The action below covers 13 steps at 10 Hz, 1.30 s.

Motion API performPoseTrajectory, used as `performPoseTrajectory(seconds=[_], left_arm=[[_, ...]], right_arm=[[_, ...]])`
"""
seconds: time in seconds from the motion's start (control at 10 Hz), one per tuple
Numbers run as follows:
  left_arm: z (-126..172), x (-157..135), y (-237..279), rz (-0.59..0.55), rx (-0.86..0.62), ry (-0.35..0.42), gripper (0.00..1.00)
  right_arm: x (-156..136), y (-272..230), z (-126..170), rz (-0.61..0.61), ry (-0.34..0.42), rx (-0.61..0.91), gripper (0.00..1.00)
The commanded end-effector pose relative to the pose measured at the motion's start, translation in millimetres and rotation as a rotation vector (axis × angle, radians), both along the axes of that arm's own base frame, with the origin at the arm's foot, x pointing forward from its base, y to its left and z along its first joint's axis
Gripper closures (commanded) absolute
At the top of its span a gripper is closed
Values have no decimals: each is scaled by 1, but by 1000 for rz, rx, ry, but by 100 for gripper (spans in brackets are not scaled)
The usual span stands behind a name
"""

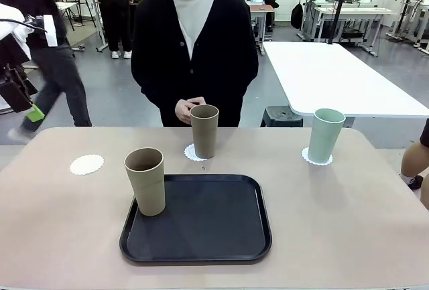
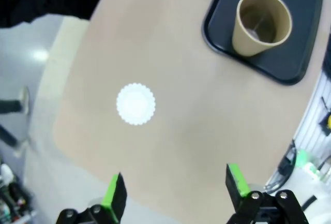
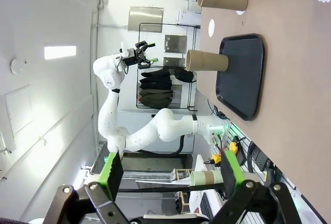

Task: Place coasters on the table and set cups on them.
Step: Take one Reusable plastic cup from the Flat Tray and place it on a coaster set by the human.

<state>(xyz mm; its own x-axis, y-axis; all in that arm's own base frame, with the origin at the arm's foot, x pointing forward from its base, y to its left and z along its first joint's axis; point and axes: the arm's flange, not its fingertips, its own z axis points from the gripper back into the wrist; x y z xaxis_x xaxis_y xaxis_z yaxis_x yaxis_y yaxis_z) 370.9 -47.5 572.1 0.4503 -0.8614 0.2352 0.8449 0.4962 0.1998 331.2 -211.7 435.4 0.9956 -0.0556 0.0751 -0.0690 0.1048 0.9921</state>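
Cup (image 1: 145, 180) on tray (image 1: 208, 226) awaits bare coaster (image 1: 86, 164); I'd grasp it with left end effector (image 2: 175, 182), wide like right end effector (image 3: 170, 166).

Tan cups (image 1: 145, 181), mint cup (image 1: 326, 135), white coasters (image 1: 86, 164) — black tray (image 1: 208, 226), beige table (image 1: 335, 223).

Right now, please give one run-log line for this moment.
brown cup: on middle coaster; mint cup: on right coaster; tan cup: on black tray; left coaster: bare; left gripper: open, empty; right gripper: open, empty
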Motion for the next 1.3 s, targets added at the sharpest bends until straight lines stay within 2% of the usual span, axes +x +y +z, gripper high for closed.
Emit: performPoseTrajectory(seconds=[0.0, 0.1, 0.2, 0.3, 0.5, 0.6, 0.8, 1.1, 1.2], left_arm=[[-20, 18, 16, -272, -39, -74, 0], [-37, 45, 32, -334, -198, 64, 0], [-50, 65, 48, -376, -359, 108, 0], [-62, 81, 50, -405, -496, 98, 0], [-99, 95, 43, -373, -680, 121, 0], [-113, 91, 49, -394, -756, 118, 0], [-126, 69, 48, -419, -707, 60, 0], [-139, 41, 38, -458, -647, 15, 0], [-144, 33, 34, -477, -601, -24, 0]], right_arm=[[-2, 0, 1, 6, -10, 10, 0], [-2, 0, 1, 6, -10, 10, 0], [-2, 0, 1, 6, -10, 10, 0], [-2, 0, 1, 6, -10, 10, 0], [-2, 0, 1, 6, -10, 10, 0], [-2, 0, 1, 6, -10, 10, 0], [-2, 0, 1, 6, -10, 10, 0], [-2, 0, 1, 6, -10, 10, 0], [-2, 0, 1, 6, -10, 10, 0]])
